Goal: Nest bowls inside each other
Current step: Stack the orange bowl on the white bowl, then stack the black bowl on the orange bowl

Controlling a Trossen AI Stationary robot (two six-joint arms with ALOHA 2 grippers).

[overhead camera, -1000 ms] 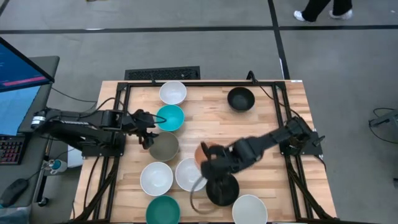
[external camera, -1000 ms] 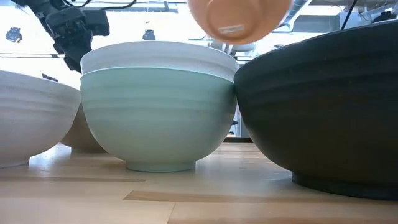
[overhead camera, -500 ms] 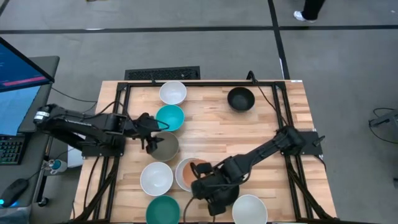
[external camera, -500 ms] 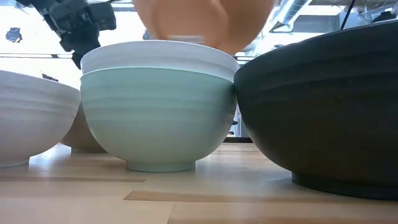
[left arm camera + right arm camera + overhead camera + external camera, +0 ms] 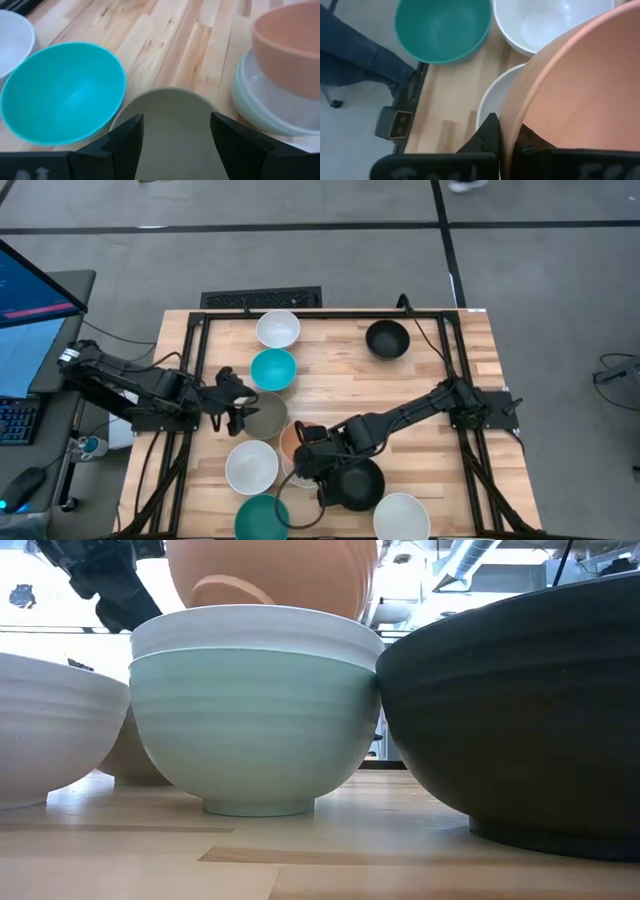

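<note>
Hanging just above the white-in-mint stack [image 5: 255, 705], the orange bowl [image 5: 270, 580] sits tilted, rim pinched by the right gripper [image 5: 507, 137], nearly centred over it. Left gripper [image 5: 175, 137], jaws spread, straddles the grey-taupe bowl [image 5: 170, 125] beside the turquoise bowl [image 5: 62, 92].

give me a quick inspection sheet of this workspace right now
surface: wooden table in a black frame.
job's things: orange bowl going into the white-on-mint stack; grey-taupe bowl, turquoise bowl, other white, black and teal bowls loose.
clutter: nothing seen.
grippers: right end effector shut on the orange bowl's rim; left end effector open over the grey-taupe bowl.
cables: along the frame.
surroundings: monitor, keyboard.
</note>
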